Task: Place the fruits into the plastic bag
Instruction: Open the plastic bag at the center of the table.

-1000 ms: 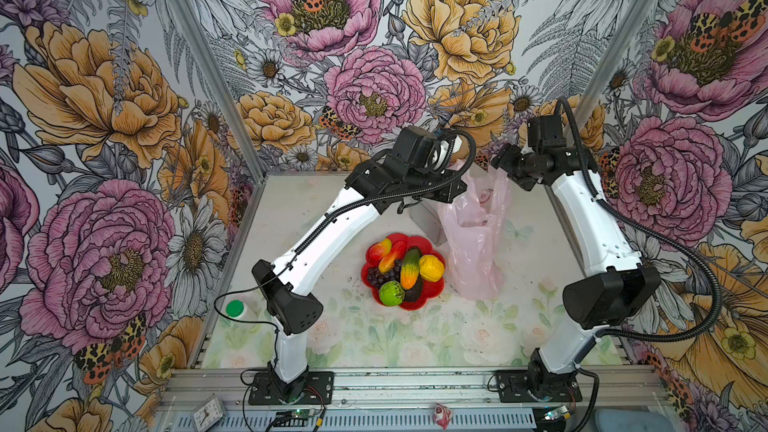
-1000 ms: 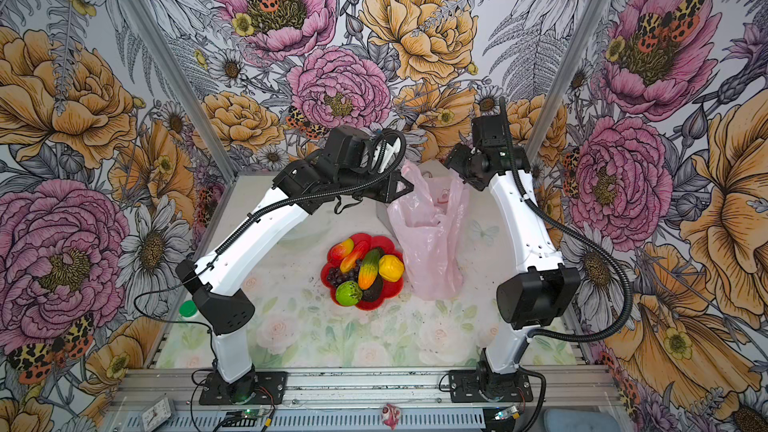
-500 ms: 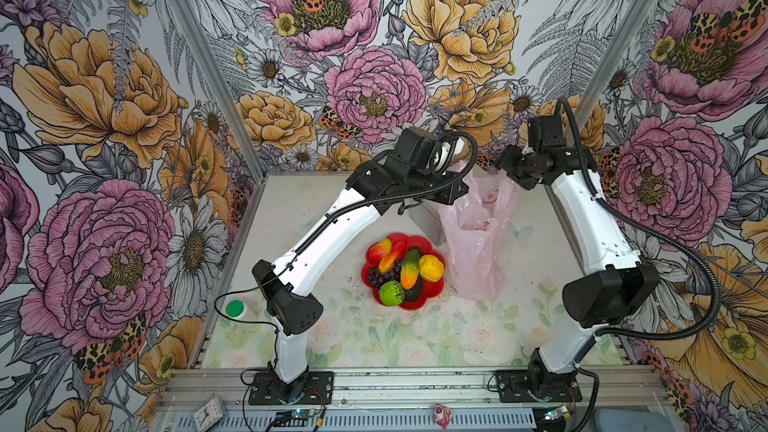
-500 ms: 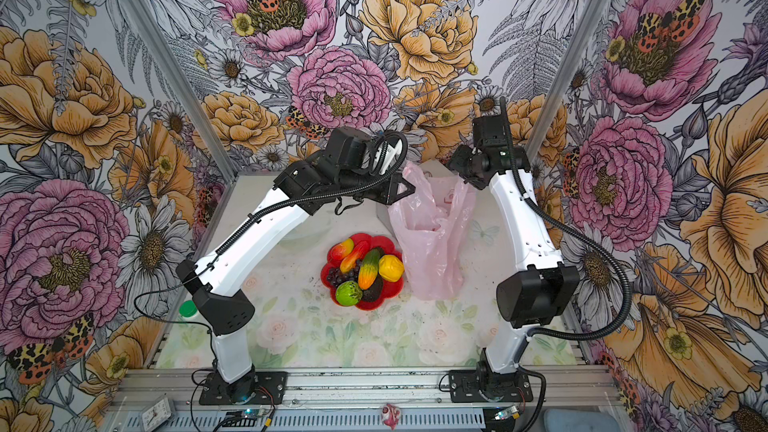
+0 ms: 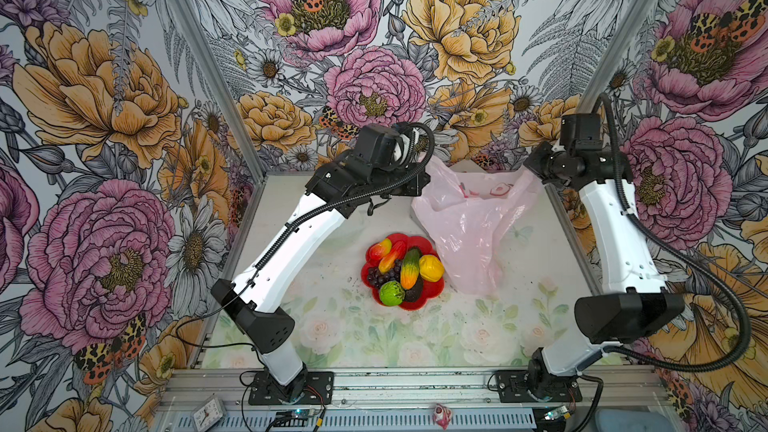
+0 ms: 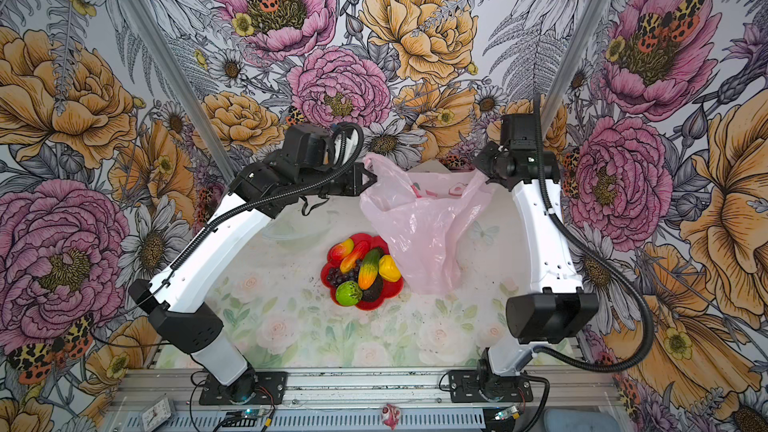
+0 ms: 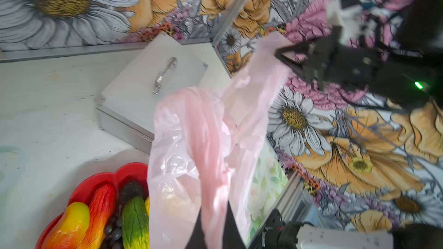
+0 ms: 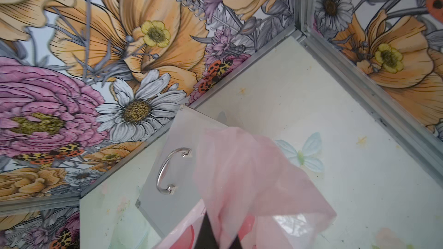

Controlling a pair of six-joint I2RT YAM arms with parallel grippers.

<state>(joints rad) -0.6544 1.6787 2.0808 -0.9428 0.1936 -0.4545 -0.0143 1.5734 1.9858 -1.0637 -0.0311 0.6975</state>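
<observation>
Since your left gripper (image 6: pixel 369 178) and right gripper (image 6: pixel 482 172) each clamp a bag (image 5: pixel 469 226) handle, pull them apart gently so the mouth gapes without tearing. The bag hangs right of centre, its bottom on the table (image 5: pixel 374 338); fruits (image 5: pixel 405 270) lie in the dish (image 5: pixel 419 304) just left. Mind the case (image 7: pixel 143 87) behind, far side.

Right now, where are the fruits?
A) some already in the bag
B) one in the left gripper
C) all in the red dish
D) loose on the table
C: the fruits all lie piled in the red dish beside the plastic bag; the left gripper and right gripper are each shut on the plastic bag's top only.
</observation>
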